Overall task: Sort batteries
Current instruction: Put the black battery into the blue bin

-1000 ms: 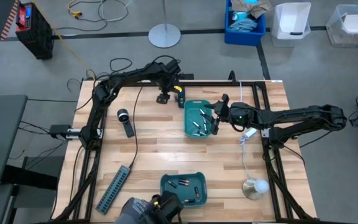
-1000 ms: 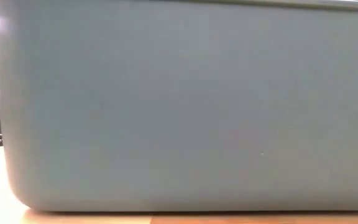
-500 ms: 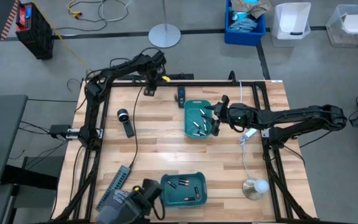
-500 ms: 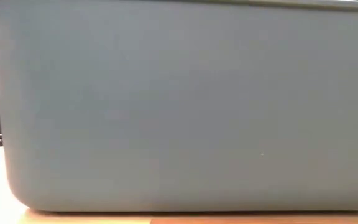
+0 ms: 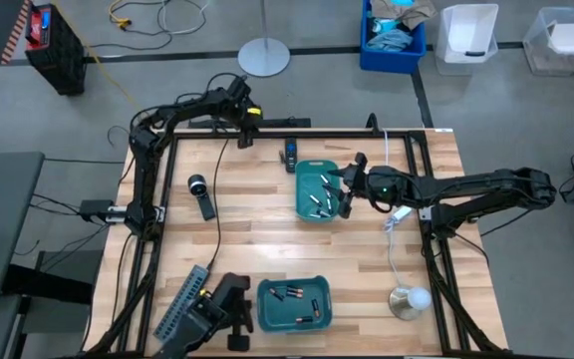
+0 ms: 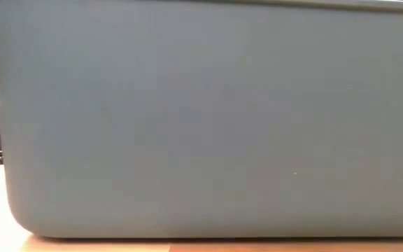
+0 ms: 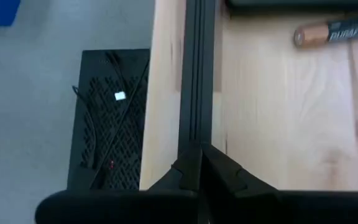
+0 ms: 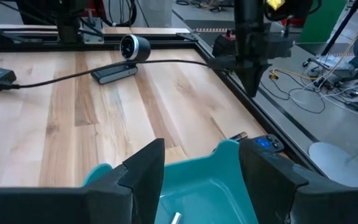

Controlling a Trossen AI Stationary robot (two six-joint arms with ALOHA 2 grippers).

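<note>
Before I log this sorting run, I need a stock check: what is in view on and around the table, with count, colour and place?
Trays: two, teal; one mid-table, one at the near edge.
Batteries: several, dark and silvery, in the mid-table tray and the near tray; one copper-and-black loose by the far edge.
Webcam: one, black, left of centre.
Power strip: one, grey, near-left corner.
Lamp: one, white, near-right.
Bins on the floor: one blue, two clear.
Left gripper: at the far-left edge, jaws shut.
Right gripper: over the mid-table tray's rim, jaws open.
</note>
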